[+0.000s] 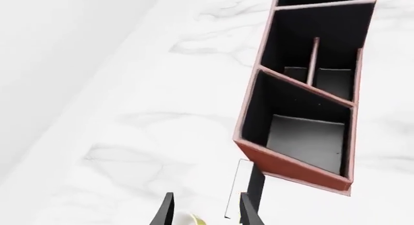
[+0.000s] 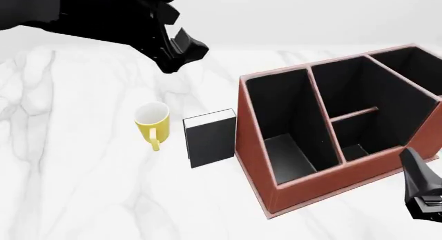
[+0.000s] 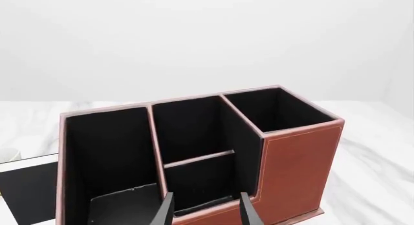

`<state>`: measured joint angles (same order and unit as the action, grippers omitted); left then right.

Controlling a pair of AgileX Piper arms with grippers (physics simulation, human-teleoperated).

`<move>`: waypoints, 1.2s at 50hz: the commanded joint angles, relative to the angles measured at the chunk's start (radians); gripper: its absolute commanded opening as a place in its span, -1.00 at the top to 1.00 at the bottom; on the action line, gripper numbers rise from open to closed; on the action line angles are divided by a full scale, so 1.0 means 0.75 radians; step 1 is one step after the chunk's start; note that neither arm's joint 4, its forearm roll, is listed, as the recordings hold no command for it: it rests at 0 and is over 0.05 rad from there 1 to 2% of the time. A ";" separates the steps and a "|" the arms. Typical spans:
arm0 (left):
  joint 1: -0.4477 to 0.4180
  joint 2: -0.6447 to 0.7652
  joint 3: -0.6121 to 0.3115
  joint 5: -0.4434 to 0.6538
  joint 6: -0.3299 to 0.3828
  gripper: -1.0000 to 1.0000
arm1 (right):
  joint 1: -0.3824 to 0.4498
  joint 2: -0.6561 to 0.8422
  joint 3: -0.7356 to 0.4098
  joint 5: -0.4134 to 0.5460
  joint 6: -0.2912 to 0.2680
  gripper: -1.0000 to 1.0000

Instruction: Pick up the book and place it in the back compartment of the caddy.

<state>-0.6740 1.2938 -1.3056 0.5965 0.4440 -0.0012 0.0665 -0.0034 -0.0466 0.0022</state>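
The book (image 2: 210,139) stands upright on the table, black cover with white page edges, between the yellow mug (image 2: 152,122) and the caddy (image 2: 257,162). It shows edge-on in the left wrist view (image 1: 253,186) and at the edge of the right wrist view (image 3: 26,188). The red-brown caddy (image 3: 294,167) has black cells. Its small low-rimmed cell (image 2: 355,141) is empty. My left gripper (image 2: 185,47) is open and empty (image 1: 207,198), high above the table, behind the mug and book. My right gripper (image 2: 421,193) is open and empty (image 3: 207,196), close to the caddy's low side.
The mug stands just left of the book, handle toward the camera, and shows as a yellow sliver in the left wrist view (image 1: 197,220). The caddy (image 1: 291,162) fills the right half of the white marble table (image 2: 83,188). The table's far edge (image 1: 97,89) runs behind the caddy.
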 commanded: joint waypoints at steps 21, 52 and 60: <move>-0.074 0.146 0.076 -0.079 -0.018 -1.00 | 0.006 -0.026 -0.003 0.024 0.000 -1.00; -0.074 0.259 0.253 -0.312 -0.060 -1.00 | 0.012 -0.007 -0.003 0.009 0.005 -1.00; -0.069 0.291 0.272 -0.346 -0.060 -1.00 | 0.015 -0.016 0.001 0.013 0.006 -1.00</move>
<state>-0.7296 1.4856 -1.1252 0.3727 0.4027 0.0082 0.0589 -0.0047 -0.0382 0.0063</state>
